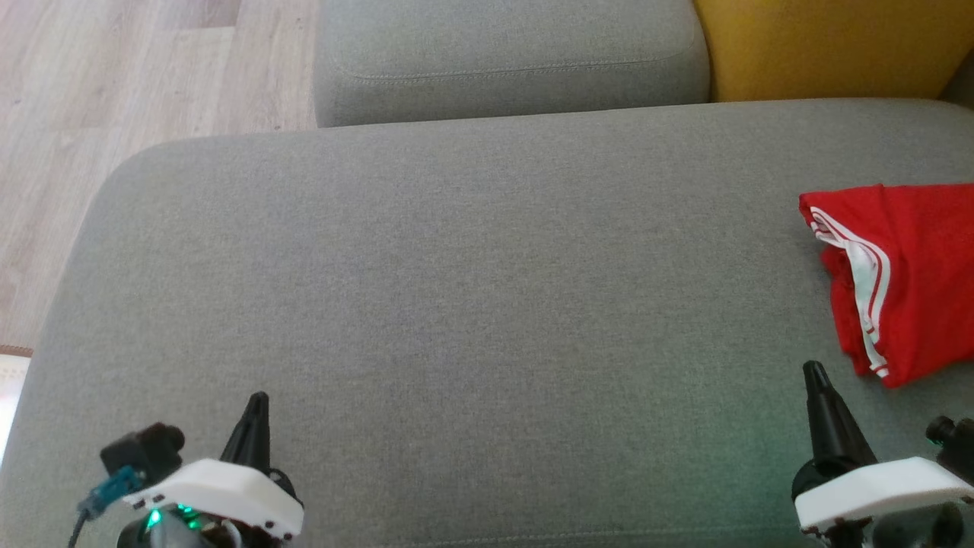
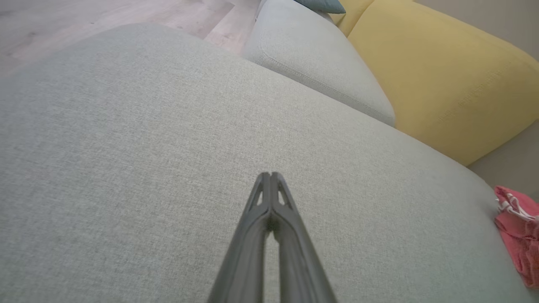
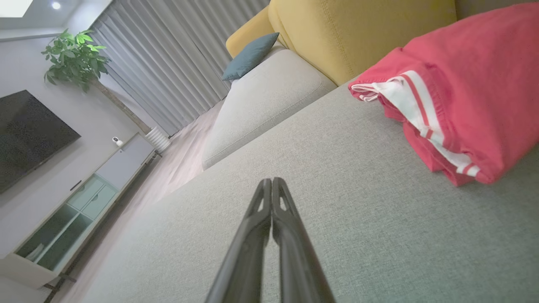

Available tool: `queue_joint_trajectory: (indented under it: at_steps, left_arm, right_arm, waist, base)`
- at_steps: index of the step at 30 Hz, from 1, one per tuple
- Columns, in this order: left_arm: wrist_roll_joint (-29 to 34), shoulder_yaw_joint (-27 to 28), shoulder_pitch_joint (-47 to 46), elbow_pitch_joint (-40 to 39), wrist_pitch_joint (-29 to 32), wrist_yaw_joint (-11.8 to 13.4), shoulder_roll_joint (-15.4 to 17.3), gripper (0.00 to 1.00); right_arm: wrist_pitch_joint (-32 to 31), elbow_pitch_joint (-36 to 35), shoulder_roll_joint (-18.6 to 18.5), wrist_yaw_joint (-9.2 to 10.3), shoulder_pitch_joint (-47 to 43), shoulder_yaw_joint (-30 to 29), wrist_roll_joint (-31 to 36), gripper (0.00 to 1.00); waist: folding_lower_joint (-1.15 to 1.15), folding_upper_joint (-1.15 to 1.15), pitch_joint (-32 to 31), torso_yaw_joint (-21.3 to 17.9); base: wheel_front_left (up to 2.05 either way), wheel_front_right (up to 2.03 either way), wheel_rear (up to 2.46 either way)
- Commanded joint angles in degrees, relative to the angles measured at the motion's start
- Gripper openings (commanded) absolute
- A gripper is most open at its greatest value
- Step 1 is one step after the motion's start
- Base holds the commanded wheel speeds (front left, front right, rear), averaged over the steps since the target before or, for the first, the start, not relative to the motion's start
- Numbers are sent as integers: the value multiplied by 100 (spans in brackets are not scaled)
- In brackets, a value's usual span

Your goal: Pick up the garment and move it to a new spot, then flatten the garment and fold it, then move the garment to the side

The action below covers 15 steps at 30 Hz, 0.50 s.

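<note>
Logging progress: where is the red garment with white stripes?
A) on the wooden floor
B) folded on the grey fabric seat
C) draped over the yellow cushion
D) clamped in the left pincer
B: the red white-striped garment lies folded on the grey fabric seat, beside the shut, empty right pincer.

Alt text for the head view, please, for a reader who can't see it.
A folded red fabric garment with white stripes lies at the view's right on a wide grey upholstered sofa cushion. The left gripper and right gripper, both shut and empty, sit at the lower corners, apart from it.
</note>
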<state>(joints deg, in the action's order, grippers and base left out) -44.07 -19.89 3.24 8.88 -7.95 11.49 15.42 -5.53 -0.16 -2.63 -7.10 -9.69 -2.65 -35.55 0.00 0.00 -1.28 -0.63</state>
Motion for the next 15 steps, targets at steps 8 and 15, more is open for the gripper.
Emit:
queue_joint_trajectory:
  at_steps: [8,15]
  left_arm:
    - [-553,386,-365,-96,141,-226,-57,0]
    - [-949,568,-414,-44,242,-375,-150,0]
  right_arm:
    - [71,-6,-116,-14,398,-15,-664,0]
    - [74,119,-123,-17,502,-26,-1129,0]
  waist:
    - [0,0,14,6]
    - [0,0,26,11]
  base:
    - [0,0,0]
    - [0,0,0]
